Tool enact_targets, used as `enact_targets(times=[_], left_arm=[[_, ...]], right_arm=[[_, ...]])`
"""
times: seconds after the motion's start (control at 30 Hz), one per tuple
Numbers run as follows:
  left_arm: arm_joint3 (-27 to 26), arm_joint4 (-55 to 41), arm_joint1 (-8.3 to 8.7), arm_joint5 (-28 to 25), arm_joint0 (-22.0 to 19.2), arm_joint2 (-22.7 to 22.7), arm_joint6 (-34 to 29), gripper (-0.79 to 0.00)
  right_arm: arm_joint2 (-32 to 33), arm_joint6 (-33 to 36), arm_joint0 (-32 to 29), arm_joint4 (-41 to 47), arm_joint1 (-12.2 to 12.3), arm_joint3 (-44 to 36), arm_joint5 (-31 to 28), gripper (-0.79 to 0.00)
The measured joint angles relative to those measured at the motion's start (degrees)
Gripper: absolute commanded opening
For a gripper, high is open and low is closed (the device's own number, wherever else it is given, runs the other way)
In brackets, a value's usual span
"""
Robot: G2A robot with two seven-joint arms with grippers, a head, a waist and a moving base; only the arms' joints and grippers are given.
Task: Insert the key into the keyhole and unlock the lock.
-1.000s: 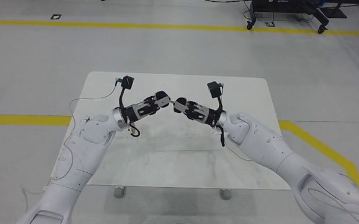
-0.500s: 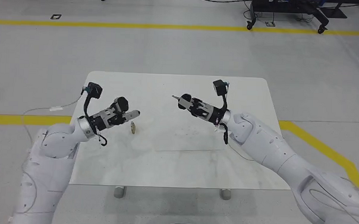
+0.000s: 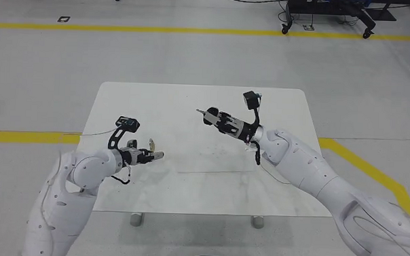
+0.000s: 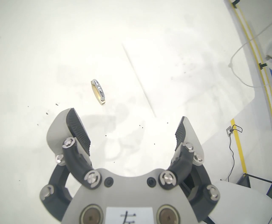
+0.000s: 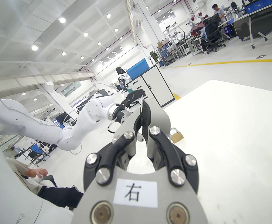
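the left tool (image 4: 127,116) hovers open near the brass padlock (image 4: 98,91) on the white desk (image 4: 170,42), while the right tool (image 3: 207,115), wearing a one-character label (image 5: 135,192), pinches the key (image 3: 199,111).

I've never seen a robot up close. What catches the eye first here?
Two white arms over a white table. The left gripper hangs open beside a small brass padlock lying on it, while the right gripper, raised, is shut on a thin key.

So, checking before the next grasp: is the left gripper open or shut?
Open. The left gripper has its fingers wide apart with nothing between them; the padlock sits on the table, apart from it.
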Motion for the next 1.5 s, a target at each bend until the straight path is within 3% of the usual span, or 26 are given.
enact_targets(times=[0.1,0.23,0.27,0.6,0.67,0.8,0.93,0.97,1.4,1.43,1.5], left_arm=[[3.24,2.42,-0.46,3.13,-3.15,3.72,-0.67,-0.188],[5.23,3.72,-0.9,5.19,-5.42,6.73,-0.9,-0.234],[5.54,3.8,-0.97,5.63,-5.72,7.05,-0.75,-0.286],[7.28,5.53,-1.29,11.08,-7.64,7.86,0.83,-0.326],[7.91,5.7,-1.38,11.36,-8.24,8.25,0.89,-0.397],[9.78,5.14,-1.72,11.67,-10.01,9.66,-0.03,-0.459],[11.46,5.44,-1.83,11.9,-11.15,10.53,-1.64,-0.646],[11.77,5.7,-1.83,11.99,-11.31,10.61,-1.71,-0.785],[11.54,7.41,-1.6,11.55,-11.71,9.9,-0.99,-0.785],[11.4,7.76,-1.58,11.54,-11.62,9.9,-0.92,-0.505],[11.21,8.59,-1.54,11.76,-11.48,10.02,-1.0,-0.462]], right_arm=[[0.0,0.0,0.0,0.0,0.0,0.0,0.0,-0.785],[0.0,0.0,0.0,0.0,0.0,0.0,0.0,-0.785],[0.0,0.0,0.0,0.0,0.0,0.0,0.0,-0.785],[0.0,0.0,0.0,0.0,0.0,0.0,0.0,-0.785],[0.0,0.0,0.0,0.0,0.0,0.0,0.0,-0.785],[0.0,0.0,0.0,0.0,0.0,0.0,0.0,-0.785],[0.0,0.0,0.0,0.0,0.0,0.0,0.0,-0.785],[0.0,0.0,0.0,0.0,0.0,0.0,0.0,-0.785],[0.0,0.0,0.0,0.0,0.0,0.0,0.0,-0.785],[0.0,0.0,0.0,0.0,0.0,0.0,0.0,-0.785],[0.0,0.0,0.0,0.0,0.0,0.0,0.0,-0.785]])
